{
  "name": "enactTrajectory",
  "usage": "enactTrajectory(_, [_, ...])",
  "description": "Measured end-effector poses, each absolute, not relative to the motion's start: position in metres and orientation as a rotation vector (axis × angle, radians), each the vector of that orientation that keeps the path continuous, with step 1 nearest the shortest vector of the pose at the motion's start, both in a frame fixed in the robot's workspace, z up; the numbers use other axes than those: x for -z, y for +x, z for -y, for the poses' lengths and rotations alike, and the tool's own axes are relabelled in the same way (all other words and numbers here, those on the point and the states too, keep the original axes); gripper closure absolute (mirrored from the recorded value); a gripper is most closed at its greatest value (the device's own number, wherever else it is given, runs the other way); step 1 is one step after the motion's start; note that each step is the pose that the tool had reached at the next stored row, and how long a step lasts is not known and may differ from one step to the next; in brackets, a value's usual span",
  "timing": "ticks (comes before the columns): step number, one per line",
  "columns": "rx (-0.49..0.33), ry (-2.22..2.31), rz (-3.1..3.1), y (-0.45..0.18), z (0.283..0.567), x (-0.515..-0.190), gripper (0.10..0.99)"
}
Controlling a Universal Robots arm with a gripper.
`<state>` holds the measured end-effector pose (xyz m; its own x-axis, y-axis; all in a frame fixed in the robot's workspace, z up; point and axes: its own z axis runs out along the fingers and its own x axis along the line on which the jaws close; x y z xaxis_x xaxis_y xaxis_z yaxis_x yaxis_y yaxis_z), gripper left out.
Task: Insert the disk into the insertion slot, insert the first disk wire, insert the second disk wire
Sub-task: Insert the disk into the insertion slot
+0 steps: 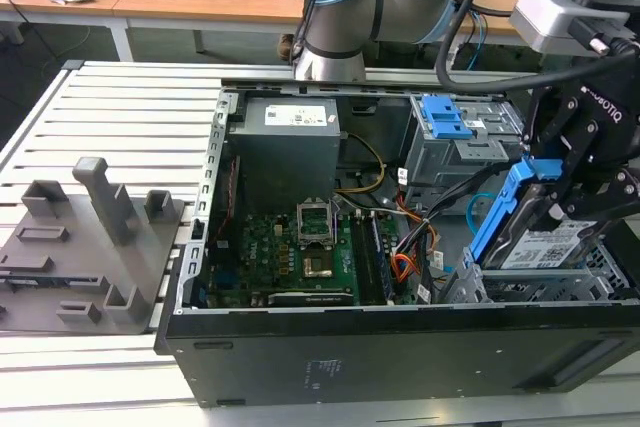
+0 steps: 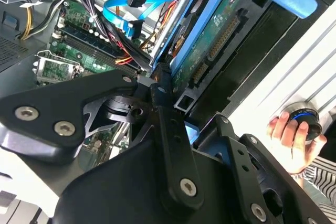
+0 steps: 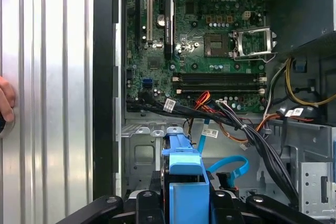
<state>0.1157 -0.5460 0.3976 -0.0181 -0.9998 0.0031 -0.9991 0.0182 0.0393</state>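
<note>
My gripper (image 1: 562, 205) is shut on the disk (image 1: 548, 244), a silver drive in a bright blue carrier (image 1: 503, 209). The disk hangs steeply tilted over the insertion slot (image 1: 540, 290), the low grey perforated bay at the case's front corner on the exterior view's right. In the second wrist view the disk's green underside (image 2: 218, 38) lies along the black fingers (image 2: 160, 80). The first wrist view has the blue carrier (image 3: 184, 169) above the grey bay floor (image 3: 137, 153). The second disk wire (image 3: 231, 165), a light-blue loop, lies loose beside it. The first disk wire (image 3: 202, 98), orange and red strands, lies near the motherboard.
A taller grey cage with a blue latch (image 1: 445, 117) stands behind the bay. The motherboard (image 1: 300, 247) and power supply (image 1: 285, 147) fill the case's middle. Black cable bundles (image 3: 252, 135) cross near the bay. A person's hand (image 2: 291, 127) rests on a knob outside the case. A grey fixture (image 1: 85, 237) sits at the exterior view's left.
</note>
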Motion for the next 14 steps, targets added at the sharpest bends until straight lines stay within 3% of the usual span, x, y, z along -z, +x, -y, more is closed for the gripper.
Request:
enactTrajectory(8, [0.04,2.18,2.22,0.1157,0.546,-0.3877,0.725])
enactTrajectory(10, [0.04,2.18,2.22,0.1156,0.546,-0.3877,0.714])
enactTrajectory(11, [0.04,2.18,2.22,0.1157,0.5461,-0.3878,0.651])
enactTrajectory(14, [0.04,2.18,2.22,0.1156,0.546,-0.3876,0.651])
